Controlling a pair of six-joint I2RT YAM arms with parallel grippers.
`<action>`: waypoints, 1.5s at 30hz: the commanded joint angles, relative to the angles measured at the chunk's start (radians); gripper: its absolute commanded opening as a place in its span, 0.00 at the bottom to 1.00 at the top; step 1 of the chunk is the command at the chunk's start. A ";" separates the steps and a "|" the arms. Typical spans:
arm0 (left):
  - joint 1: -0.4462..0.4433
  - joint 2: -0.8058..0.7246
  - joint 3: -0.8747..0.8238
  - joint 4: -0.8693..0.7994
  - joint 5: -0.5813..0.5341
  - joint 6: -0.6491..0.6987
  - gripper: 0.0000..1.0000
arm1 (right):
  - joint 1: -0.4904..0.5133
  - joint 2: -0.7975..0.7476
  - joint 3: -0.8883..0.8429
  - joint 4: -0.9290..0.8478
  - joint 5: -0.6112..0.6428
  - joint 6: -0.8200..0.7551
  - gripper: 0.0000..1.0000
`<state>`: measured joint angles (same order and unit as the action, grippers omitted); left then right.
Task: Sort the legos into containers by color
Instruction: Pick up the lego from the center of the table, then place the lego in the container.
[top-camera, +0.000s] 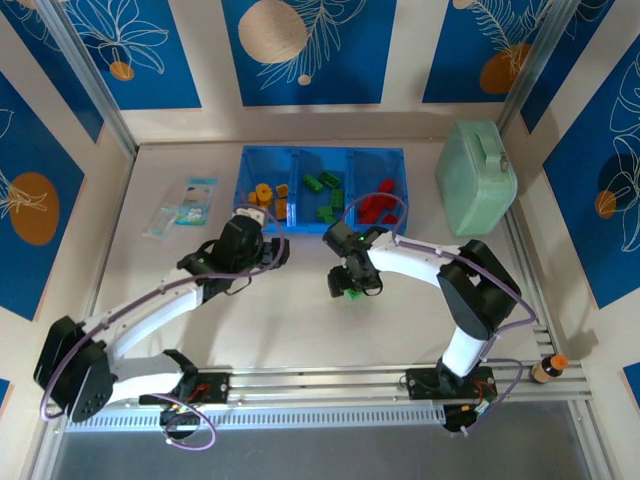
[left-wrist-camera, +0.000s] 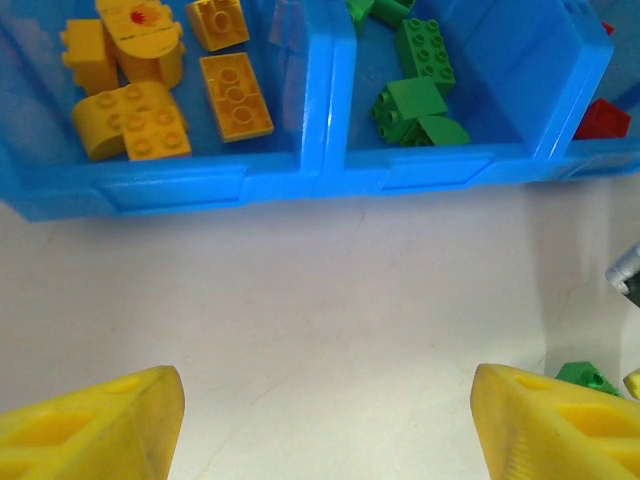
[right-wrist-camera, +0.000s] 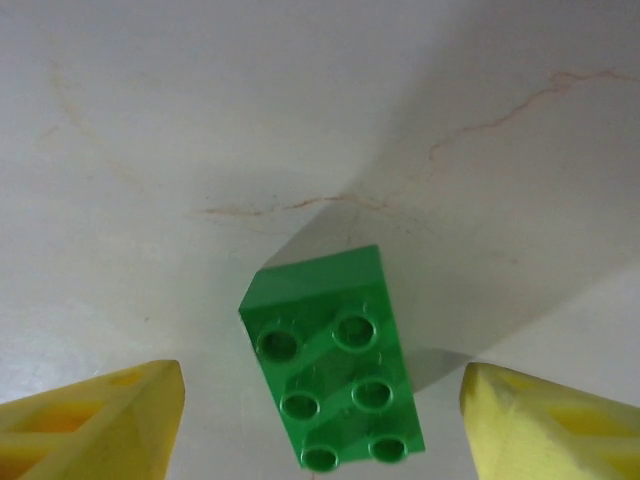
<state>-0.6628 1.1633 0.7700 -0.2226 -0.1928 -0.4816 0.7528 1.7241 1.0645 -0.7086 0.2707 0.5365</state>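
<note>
The blue three-bin tray (top-camera: 296, 152) stands at the back of the table. Its left bin holds yellow legos (left-wrist-camera: 130, 118), the middle bin green legos (left-wrist-camera: 418, 100), the right bin red legos (top-camera: 378, 207). One green six-stud lego (right-wrist-camera: 330, 360) lies on the table in front of the tray. My right gripper (right-wrist-camera: 322, 390) stands open right over it, one yellow finger on each side, not touching. The left gripper (left-wrist-camera: 325, 400) is open and empty over bare table, just short of the tray's front wall (left-wrist-camera: 300, 180). In the top view the left gripper (top-camera: 252, 213) and right gripper (top-camera: 350, 285) are close together.
A mint-green lidded case (top-camera: 475, 177) stands to the right of the tray. A clear plastic packet (top-camera: 183, 207) lies at the left. A small orange-capped bottle (top-camera: 548, 368) sits by the front rail at the right. Walls close in the table.
</note>
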 joint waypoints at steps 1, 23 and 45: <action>-0.007 -0.074 -0.064 0.008 -0.029 -0.024 0.75 | 0.008 0.040 0.032 -0.035 0.012 -0.010 0.71; -0.014 -0.323 -0.289 -0.019 -0.013 -0.107 0.73 | -0.011 0.205 0.610 -0.246 0.103 -0.066 0.27; -0.026 -0.436 -0.304 -0.091 -0.055 -0.112 0.73 | -0.131 0.424 1.136 -0.354 0.004 -0.098 0.76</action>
<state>-0.6796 0.7357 0.4469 -0.2825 -0.2195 -0.6041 0.6159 2.2578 2.2642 -1.0748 0.3058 0.4515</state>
